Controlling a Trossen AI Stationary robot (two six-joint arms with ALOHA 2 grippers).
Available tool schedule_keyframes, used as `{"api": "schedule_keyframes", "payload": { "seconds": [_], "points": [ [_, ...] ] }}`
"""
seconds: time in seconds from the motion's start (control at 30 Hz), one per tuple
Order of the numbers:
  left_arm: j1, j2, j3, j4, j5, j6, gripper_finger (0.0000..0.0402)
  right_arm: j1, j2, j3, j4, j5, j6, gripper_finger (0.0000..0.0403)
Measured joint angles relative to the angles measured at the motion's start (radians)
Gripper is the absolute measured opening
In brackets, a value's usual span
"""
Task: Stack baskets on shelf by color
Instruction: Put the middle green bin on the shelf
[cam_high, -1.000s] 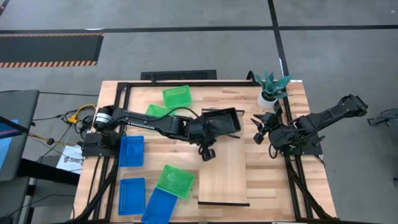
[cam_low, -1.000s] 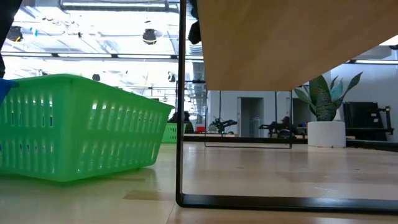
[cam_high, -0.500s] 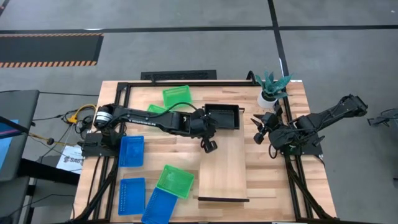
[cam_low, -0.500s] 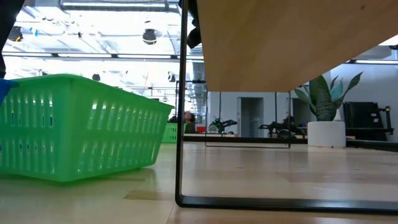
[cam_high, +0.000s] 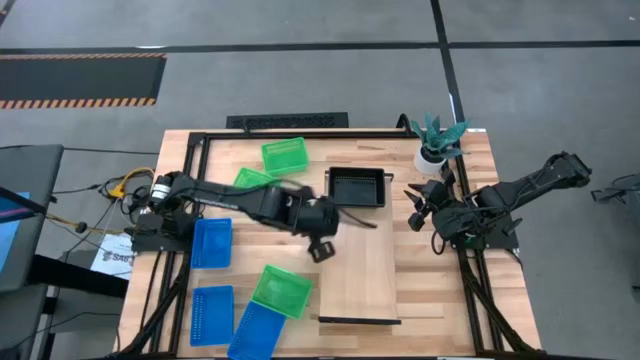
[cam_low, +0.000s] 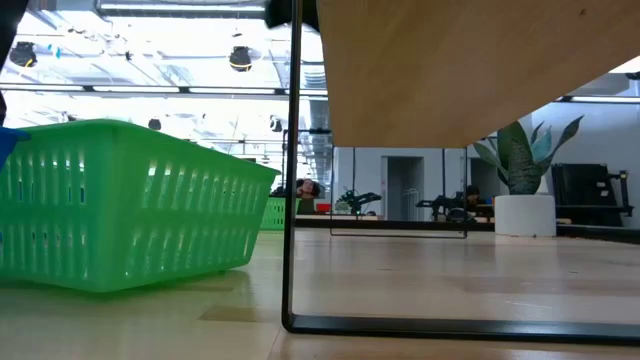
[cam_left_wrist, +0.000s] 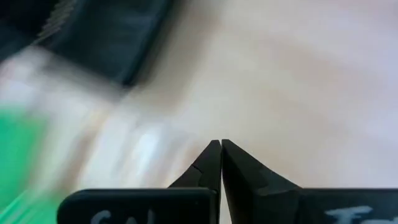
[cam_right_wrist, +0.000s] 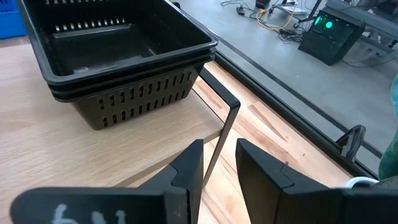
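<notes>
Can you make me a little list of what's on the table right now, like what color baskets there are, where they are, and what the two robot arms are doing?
Black baskets: nested stack at the far end of the shelf
Green baskets: two near the table's far edge, one near the front
Blue baskets: three on the table's left side, none on the shelf
Left tool: shut, holding nothing, over the shelf's left edge
Right tool: open, empty, waiting at the right by the potted plant

Perforated black plastic baskets (cam_right_wrist: 124, 68) — faintly glossy, smooth pale wood shelf (cam_high: 362, 262), thin black metal rail (cam_low: 291, 200)
</notes>
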Motion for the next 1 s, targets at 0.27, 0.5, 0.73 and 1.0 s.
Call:
{"api": "schedule_keyframes", "payload": {
  "seconds": [0.27,0.5,0.73,1.0],
  "points": [
    [-0.078,-0.001,-0.041,-0.412,-0.279,-0.437,0.0064,0.000,0.000,0.000,0.000,0.000,0.001,0.0118],
    [-0.017,0.000,-0.197,-0.444,-0.297,-0.562,0.0183,0.000,0.000,0.000,0.000,-0.038,0.004,0.0118],
    [0.095,-0.063,-0.452,-0.214,-0.215,-0.506,0.0210,0.000,0.000,0.000,-0.024,-0.079,0.004,0.0118],
    [0.214,-0.269,-0.724,0.118,-0.160,-0.433,0.0180,0.000,0.000,0.000,-0.039,-0.079,0.004,0.0118]
  ]
}}
